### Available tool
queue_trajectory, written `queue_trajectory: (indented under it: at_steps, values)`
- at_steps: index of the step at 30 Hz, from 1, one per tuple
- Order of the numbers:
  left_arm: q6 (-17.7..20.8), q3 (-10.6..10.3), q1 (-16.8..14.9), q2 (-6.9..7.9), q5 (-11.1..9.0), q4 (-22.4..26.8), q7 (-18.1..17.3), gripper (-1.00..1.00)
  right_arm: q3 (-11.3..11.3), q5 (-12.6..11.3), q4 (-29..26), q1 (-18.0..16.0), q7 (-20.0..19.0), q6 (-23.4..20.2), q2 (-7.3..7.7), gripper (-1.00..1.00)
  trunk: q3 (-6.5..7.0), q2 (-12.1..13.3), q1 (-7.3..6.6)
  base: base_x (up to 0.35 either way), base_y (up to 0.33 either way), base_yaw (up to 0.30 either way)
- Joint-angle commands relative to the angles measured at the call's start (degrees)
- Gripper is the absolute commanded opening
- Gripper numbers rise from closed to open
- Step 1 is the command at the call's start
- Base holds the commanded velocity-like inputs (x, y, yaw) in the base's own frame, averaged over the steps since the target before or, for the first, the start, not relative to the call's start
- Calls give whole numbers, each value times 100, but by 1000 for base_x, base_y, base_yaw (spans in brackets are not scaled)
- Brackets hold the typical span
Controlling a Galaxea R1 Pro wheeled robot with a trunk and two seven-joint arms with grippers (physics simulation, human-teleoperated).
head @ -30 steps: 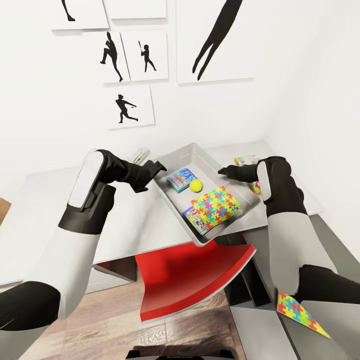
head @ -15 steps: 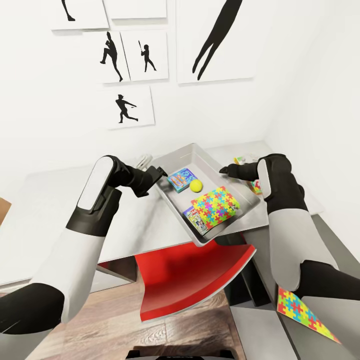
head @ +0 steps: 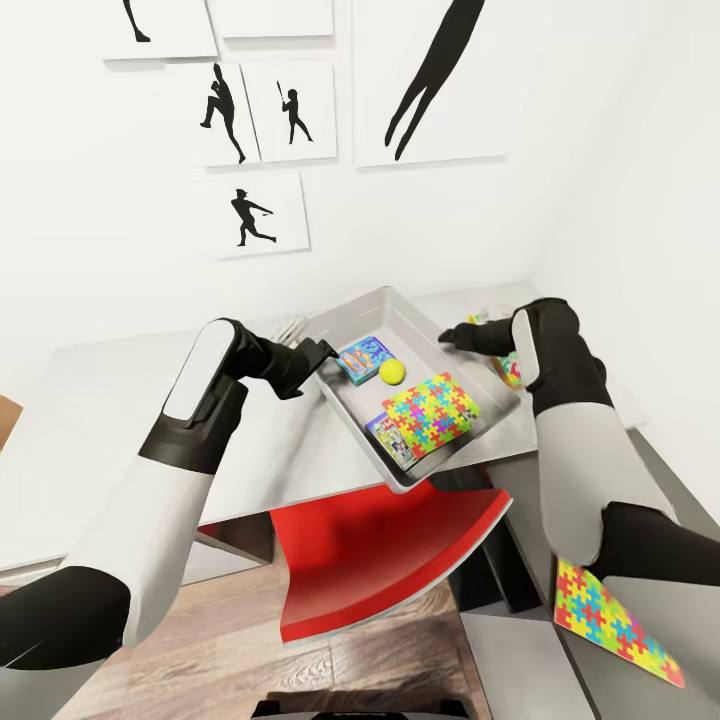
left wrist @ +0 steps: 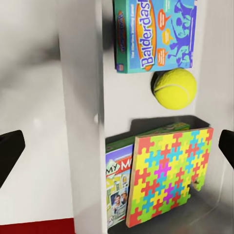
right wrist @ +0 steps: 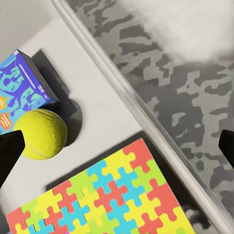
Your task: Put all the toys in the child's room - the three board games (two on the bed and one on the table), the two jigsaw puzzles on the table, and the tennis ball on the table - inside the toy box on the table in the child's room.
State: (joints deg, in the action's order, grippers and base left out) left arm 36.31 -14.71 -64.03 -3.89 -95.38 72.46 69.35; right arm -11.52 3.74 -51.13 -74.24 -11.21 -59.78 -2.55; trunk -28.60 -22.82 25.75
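We look down on the toy box point(head: 400, 318) on the table point(head: 90, 400), already holding a Balderdash game point(head: 362, 359), the tennis ball point(head: 392, 372), a Monopoly game point(head: 388, 437) and a jigsaw puzzle point(head: 432, 412) leaning over it. Our left gripper point(head: 322, 350) sits at the box's rim, our right gripper point(head: 448, 338) over the far rim, both with fingers spread wide and nothing between them. A second puzzle point(head: 612, 624) lies low at our right, by the right arm

Toy box point(head: 352, 405) on grey table point(head: 90, 420)
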Motion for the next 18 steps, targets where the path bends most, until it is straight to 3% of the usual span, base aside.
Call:
queue_trajectory:
  at_steps: [1, 18]
  values:
    - [46, 3, -5, 0, -19, -8, 20, 100, -24, 50, 59, -52, -40, -22, -4, 100, -9, -10, 3, 0, 0, 0]
    - [45, 3, 25, -4, -8, -46, -50, 100, -25, 185, 785, -275, -45, 316, 85, 100, -9, -10, 3, 0, 0, 0]
